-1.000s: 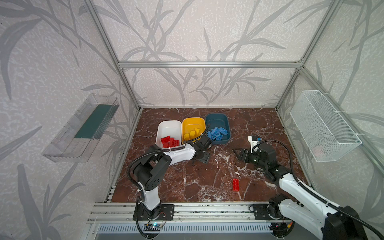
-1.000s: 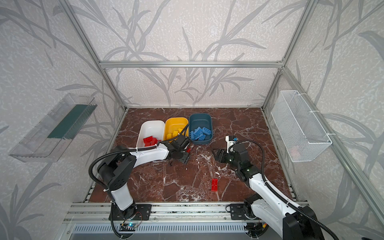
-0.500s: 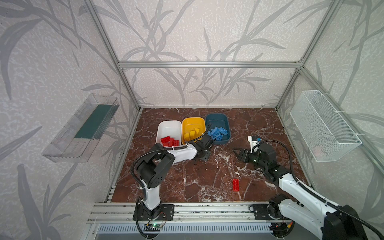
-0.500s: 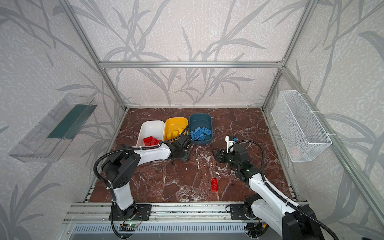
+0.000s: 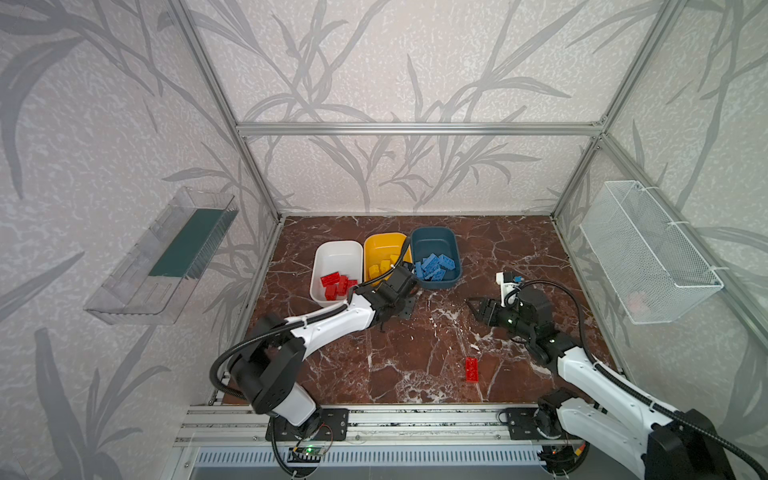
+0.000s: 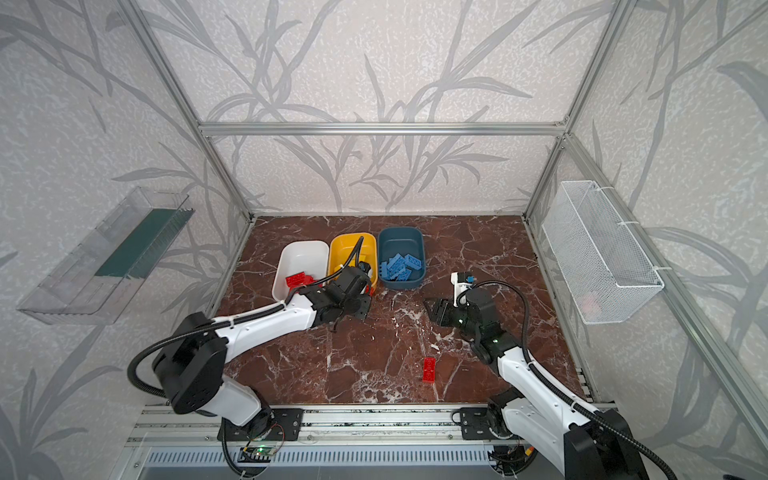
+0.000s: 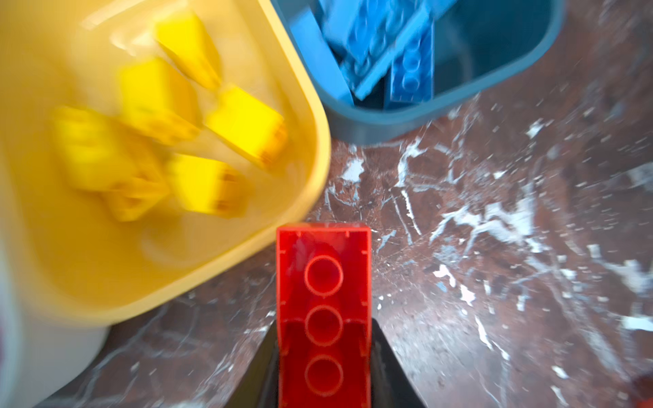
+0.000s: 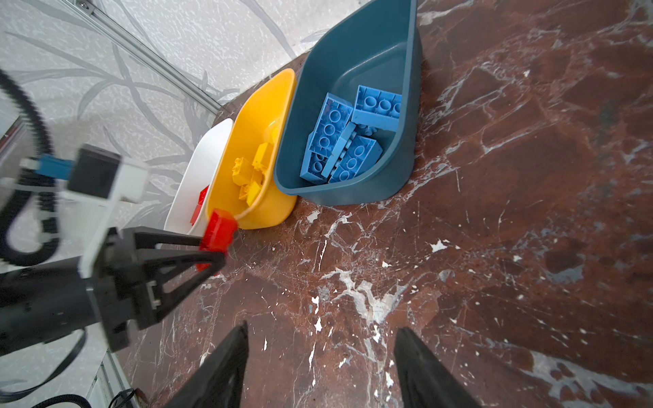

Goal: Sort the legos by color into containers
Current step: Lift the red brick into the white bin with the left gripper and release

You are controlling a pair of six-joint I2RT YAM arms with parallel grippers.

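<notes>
In both top views the left claw (image 5: 406,305) sits low, just beside the near end of the yellow tub (image 5: 384,239). The white tub (image 5: 336,246) with the red bricks (image 5: 336,284) is next to the claw on its left. I think the brick it carries goes there. The teal tub (image 5: 432,231) with the blue bricks (image 5: 434,266) is on the claw's other side. The right claw (image 5: 473,302) waits well apart, its tips pointing toward the left claw. A loose red brick (image 5: 471,369) lies flat on the marble floor (image 5: 415,353), on the near side of the right claw, nearer that arm's base. It needs a home too.

In the left wrist view the left claw is pinching a red brick (image 7: 323,311) by its two long sides, hollow side up. Flat sides make a good hold, so it should not slip. Just past the brick's far end is the yellow tub's rim, with yellow bricks (image 7: 226,123) inside. That is the wrong color, so letting go here would be a mistake.

In the right wrist view the right claw's fingers (image 8: 226,371) are spread wide, with only floor between them. It looks ready to grab. Ahead of it, the left claw holds the red brick beside the yellow tub's corner.
</notes>
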